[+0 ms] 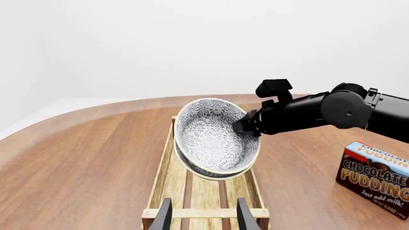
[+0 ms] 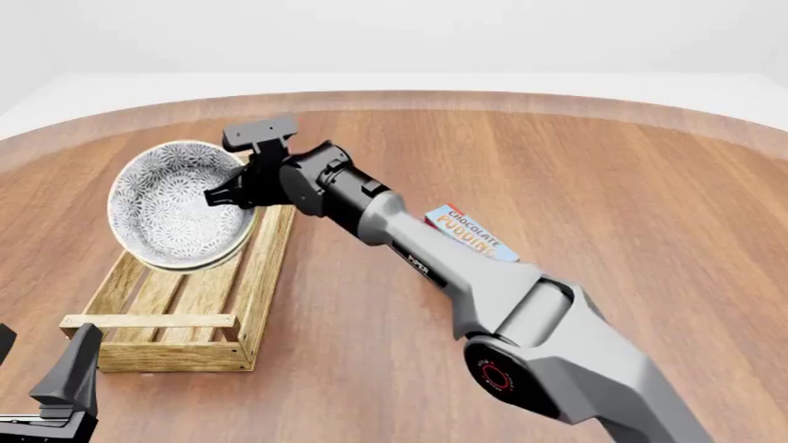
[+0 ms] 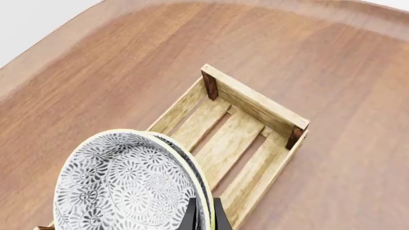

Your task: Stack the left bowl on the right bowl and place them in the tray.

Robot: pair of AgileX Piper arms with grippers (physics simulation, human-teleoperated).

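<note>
2 stacked bowls [image 2: 173, 205], 1 tray [image 2: 185, 305]

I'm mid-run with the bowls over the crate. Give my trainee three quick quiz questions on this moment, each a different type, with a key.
1. True or false: the stacked bowls lie flat on the tray floor.
2. Which end effector grips the bowls' rim: A left, B right?
3. Fill in: the box beside the right arm reads "chocolate ____".

Key: 1 false, they are tilted and held above it; 2 B; 3 pudding.
</note>
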